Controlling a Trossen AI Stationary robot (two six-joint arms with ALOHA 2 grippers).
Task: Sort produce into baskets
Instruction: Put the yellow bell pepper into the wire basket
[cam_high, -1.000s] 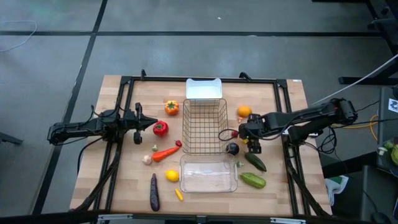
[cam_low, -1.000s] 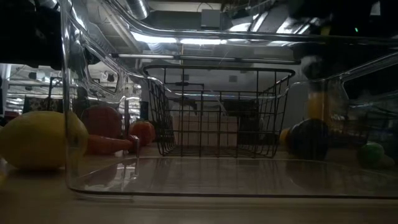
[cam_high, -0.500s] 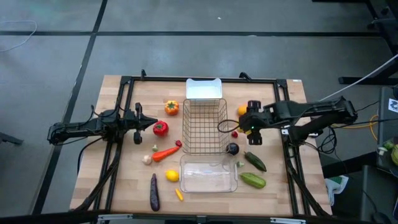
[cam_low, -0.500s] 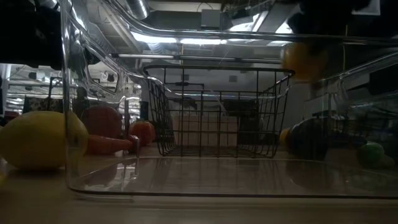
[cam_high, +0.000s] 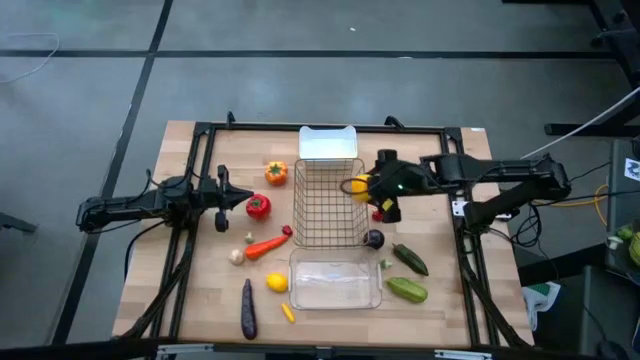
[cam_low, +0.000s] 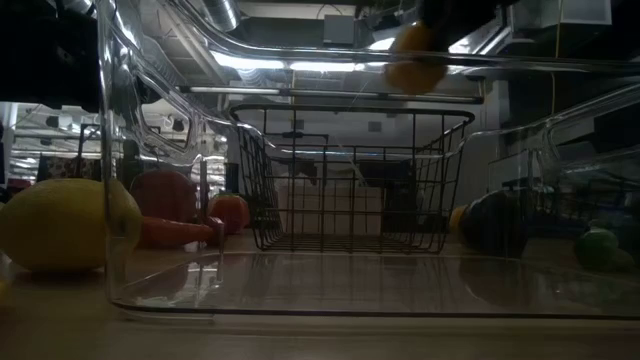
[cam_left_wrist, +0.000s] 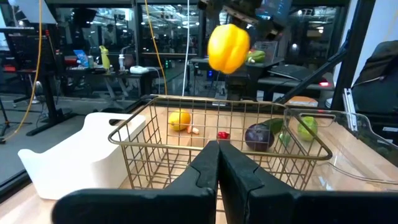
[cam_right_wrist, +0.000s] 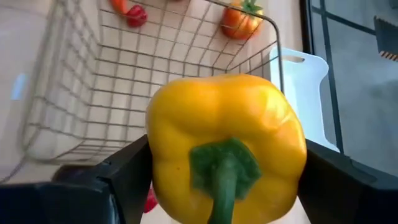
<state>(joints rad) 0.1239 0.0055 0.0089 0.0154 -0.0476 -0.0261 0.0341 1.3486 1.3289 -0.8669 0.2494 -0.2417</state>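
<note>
Above the right rim of the wire basket, the right gripper holds a yellow pepper, its fingers clamped on either side of the fruit with the green stem facing the wrist camera. From the left wrist view the pepper hangs well clear of the basket's top edge, over its far right side.

On the table's left side, the left gripper waits with its fingers pressed together, holding nothing, just beside a red pepper.

Behind the basket sits a white tray; in front of it lies a clear plastic tray. Both look empty, and so does the basket. Loose produce lies around them: an orange pepper, a carrot, a lemon, a long eggplant on the left, a round eggplant and two cucumbers on the right.

The step in hand appears to be carrying the yellow pepper to the basket. Next, the gripper likely needs to move farther left over the basket's middle, lower a little, then let go so the pepper drops inside rather than glancing off the rim.
</note>
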